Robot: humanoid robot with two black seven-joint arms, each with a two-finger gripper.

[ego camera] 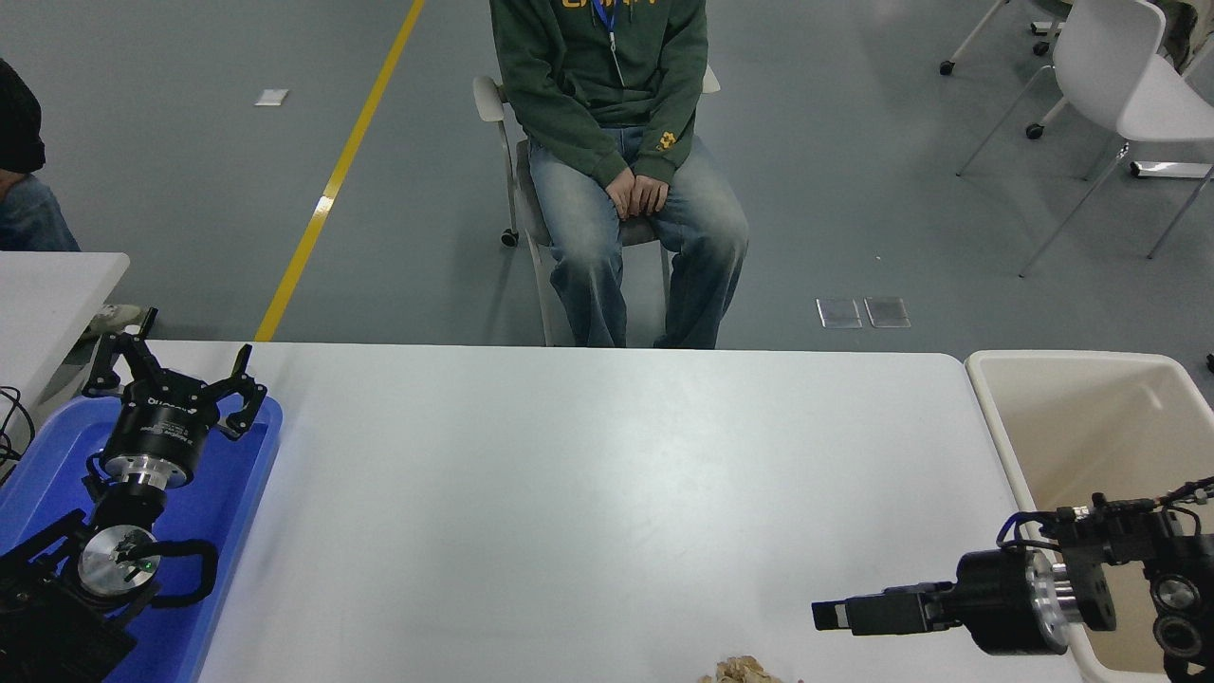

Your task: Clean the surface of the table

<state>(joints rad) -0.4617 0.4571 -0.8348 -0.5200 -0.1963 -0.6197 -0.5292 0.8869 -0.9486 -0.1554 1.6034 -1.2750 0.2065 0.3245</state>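
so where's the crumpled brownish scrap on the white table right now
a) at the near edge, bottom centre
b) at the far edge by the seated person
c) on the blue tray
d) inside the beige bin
a: the crumpled scrap lies on the table surface at its near edge, just left of the right gripper.
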